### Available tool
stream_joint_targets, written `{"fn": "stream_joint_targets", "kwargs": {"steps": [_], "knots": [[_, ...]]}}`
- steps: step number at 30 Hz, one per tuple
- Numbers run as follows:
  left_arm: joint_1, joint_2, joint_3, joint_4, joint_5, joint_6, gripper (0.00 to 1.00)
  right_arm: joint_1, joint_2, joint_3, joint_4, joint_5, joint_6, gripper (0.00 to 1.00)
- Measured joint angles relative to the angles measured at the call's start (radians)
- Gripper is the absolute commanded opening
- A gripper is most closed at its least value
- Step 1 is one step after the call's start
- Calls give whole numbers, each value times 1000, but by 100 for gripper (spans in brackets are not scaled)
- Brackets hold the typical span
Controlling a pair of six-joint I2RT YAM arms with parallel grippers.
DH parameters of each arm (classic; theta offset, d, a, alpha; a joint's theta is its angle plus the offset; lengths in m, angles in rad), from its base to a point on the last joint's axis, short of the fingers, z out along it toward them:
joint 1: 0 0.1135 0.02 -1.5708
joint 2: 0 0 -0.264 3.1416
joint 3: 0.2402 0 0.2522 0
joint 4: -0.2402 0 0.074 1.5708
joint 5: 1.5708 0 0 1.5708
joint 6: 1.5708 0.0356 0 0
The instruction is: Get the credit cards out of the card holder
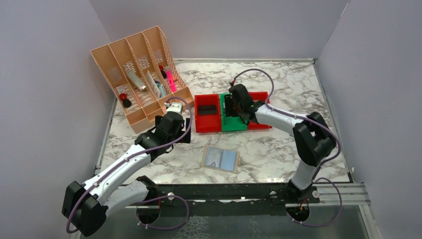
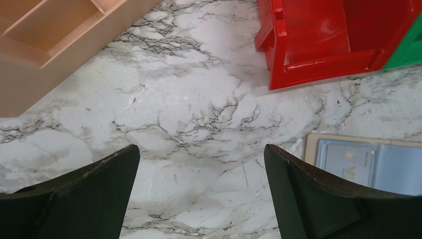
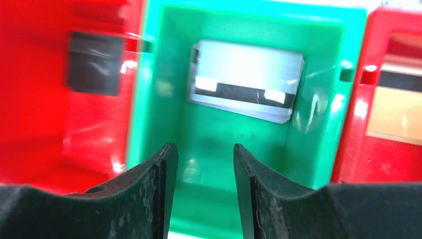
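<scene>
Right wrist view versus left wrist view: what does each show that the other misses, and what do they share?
Only right wrist: silver cards lying inside the green bin, a dark card in the left red bin, and a tan card in the right red bin. Only left wrist: the open card holder on the marble table, and the peach organizer. Shared: left red bin and green bin; left gripper and right gripper each open, empty.

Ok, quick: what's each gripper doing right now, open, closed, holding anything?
Left gripper: open wide, empty, above the marble table.
Right gripper: partly open, nothing between the fingers, over the green bin where a credit card lies.
</scene>
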Motion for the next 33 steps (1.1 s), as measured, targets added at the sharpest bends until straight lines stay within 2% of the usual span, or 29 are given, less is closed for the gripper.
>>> {"fn": "stream_joint_targets", "kwargs": {"steps": [3, 5, 7, 12, 14, 18, 27, 33], "knots": [[0, 6, 5, -2, 0, 0, 99, 0, -109, -32, 34, -58, -11, 51], [0, 8, 7, -2, 0, 0, 99, 0, -190, -70, 64, -99, -9, 57], [0, 8, 7, -2, 0, 0, 99, 0, -269, -127, 96, -147, 3, 59], [0, 8, 7, -3, 2, 0, 99, 0, -423, -304, 142, -320, 60, 55], [0, 6, 7, -2, 12, 0, 99, 0, -443, -363, 142, -408, 94, 54], [1, -17, 7, 5, 40, 0, 99, 8, -489, -454, 157, -486, 153, 53], [7, -27, 7, 11, 64, 1, 99, 126, -556, -591, 166, -496, 287, 48], [12, -25, 7, 11, 84, 3, 99, 226, -464, -589, 210, -480, 365, 46]]}}
